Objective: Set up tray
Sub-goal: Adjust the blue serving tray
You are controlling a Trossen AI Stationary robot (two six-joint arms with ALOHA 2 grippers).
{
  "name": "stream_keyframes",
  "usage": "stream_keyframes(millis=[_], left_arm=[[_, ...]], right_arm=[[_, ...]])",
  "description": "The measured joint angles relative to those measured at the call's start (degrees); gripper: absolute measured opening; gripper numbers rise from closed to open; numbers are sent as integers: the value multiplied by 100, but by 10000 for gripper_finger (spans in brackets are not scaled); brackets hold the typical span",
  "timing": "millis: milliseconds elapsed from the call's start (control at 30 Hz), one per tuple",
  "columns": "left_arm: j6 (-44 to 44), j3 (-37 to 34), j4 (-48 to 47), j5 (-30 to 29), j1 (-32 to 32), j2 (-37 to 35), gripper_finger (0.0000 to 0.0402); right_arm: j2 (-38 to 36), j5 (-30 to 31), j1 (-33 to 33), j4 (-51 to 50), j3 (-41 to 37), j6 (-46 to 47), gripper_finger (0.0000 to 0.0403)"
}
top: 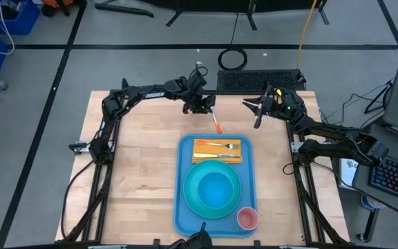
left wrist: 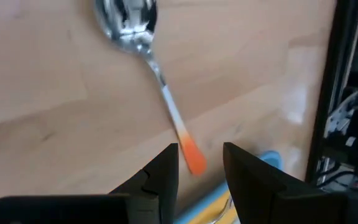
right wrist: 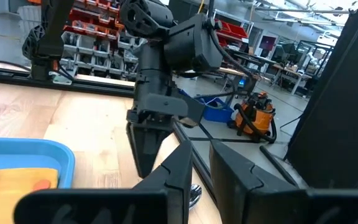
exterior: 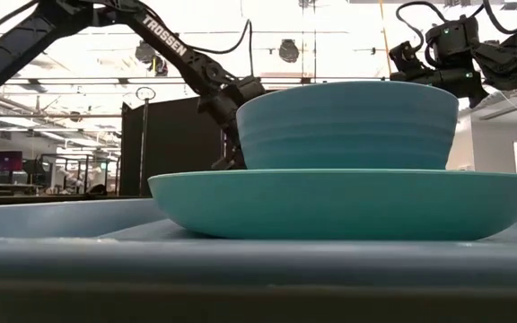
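My left fingers (left wrist: 201, 168) stand apart above the spoon's (left wrist: 148, 68) orange handle on the tabletop (top: 137, 159) beyond the tray (top: 182, 207); my right fingers (right wrist: 201, 168) hang narrow nearby.

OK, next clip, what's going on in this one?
A two-arm robot is setting up a light-blue tray. It already holds a turquoise plate with a bowl on it, a yellow napkin with a fork, and a pink cup. The left gripper is open over an orange-handled spoon lying on the table beyond the tray. The right gripper waits raised nearby, holding nothing.
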Motion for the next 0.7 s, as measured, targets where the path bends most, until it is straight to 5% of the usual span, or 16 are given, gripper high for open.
stream_keyframes(millis=[700], left_arm=[[-301,21,192,57,19,129,108]], right_arm=[[2,0,0,132,0,-4,45]])
